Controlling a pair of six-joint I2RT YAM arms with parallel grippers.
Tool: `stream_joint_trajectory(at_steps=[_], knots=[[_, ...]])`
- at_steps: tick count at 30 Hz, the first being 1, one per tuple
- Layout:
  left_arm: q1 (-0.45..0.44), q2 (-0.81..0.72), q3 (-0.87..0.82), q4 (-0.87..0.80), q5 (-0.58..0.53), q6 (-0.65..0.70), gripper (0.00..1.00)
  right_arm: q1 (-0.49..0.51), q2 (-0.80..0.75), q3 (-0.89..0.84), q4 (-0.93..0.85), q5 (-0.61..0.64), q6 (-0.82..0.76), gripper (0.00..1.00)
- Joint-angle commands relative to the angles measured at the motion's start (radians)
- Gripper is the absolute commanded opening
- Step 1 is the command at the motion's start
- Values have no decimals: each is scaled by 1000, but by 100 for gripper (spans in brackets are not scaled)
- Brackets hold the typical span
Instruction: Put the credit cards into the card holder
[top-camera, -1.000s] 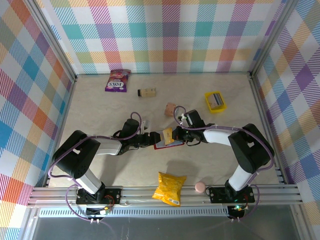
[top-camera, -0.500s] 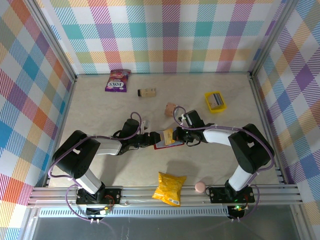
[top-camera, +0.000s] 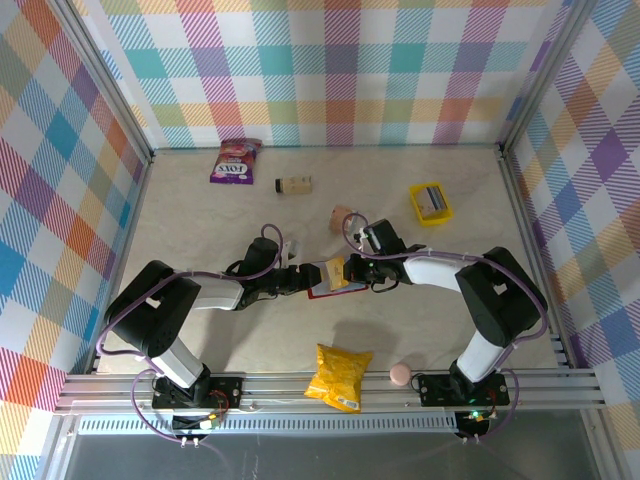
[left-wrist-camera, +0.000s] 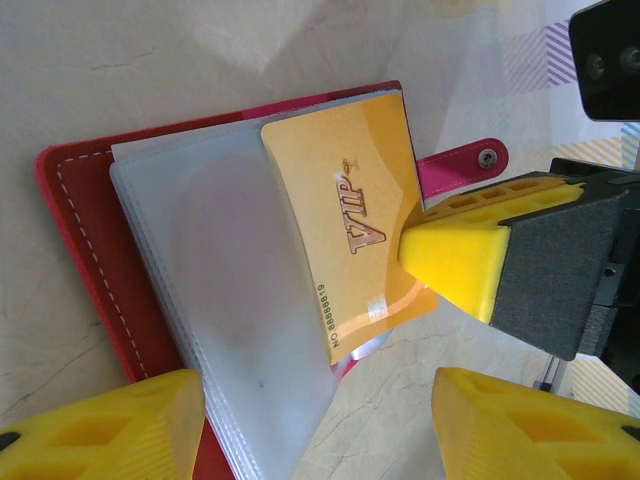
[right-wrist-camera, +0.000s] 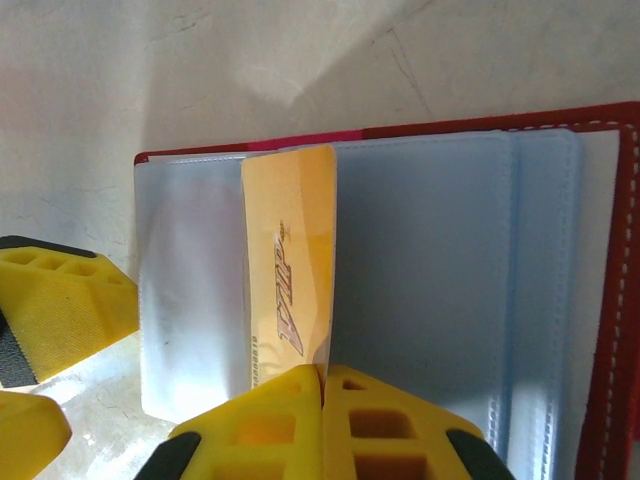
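Note:
The red card holder (top-camera: 322, 291) lies open on the table, its clear sleeves (left-wrist-camera: 230, 300) fanned out and its snap tab (left-wrist-camera: 462, 165) sticking out. My right gripper (right-wrist-camera: 322, 400) is shut on the near edge of a yellow VIP credit card (right-wrist-camera: 290, 250). The card's (left-wrist-camera: 345, 215) far end rests among the sleeves, and I cannot tell whether it sits inside a pocket. My left gripper (left-wrist-camera: 320, 430) is open, with one finger (left-wrist-camera: 110, 425) over the holder's (left-wrist-camera: 90, 260) red cover. A grey card lies in the yellow tray (top-camera: 430, 202).
A purple snack bag (top-camera: 235, 160) and a small tan box (top-camera: 294, 184) lie at the back. A pinkish object (top-camera: 341, 214) sits just behind the right gripper (top-camera: 358, 270). A yellow chip bag (top-camera: 340, 375) and a pink ball (top-camera: 399, 373) lie at the front edge.
My right gripper has stayed in place with the yellow card. The left arm and the holder have stayed put.

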Motion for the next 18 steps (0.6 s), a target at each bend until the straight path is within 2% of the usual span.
stream_joint_trajectory(at_steps=[1, 18], knots=[[-2, -2, 20, -3, 14, 4, 61, 21, 54, 6, -74, -6, 3, 0], [-2, -14, 16, -9, 5, 6, 61, 21, 47, 13, -104, -16, 26, 0]])
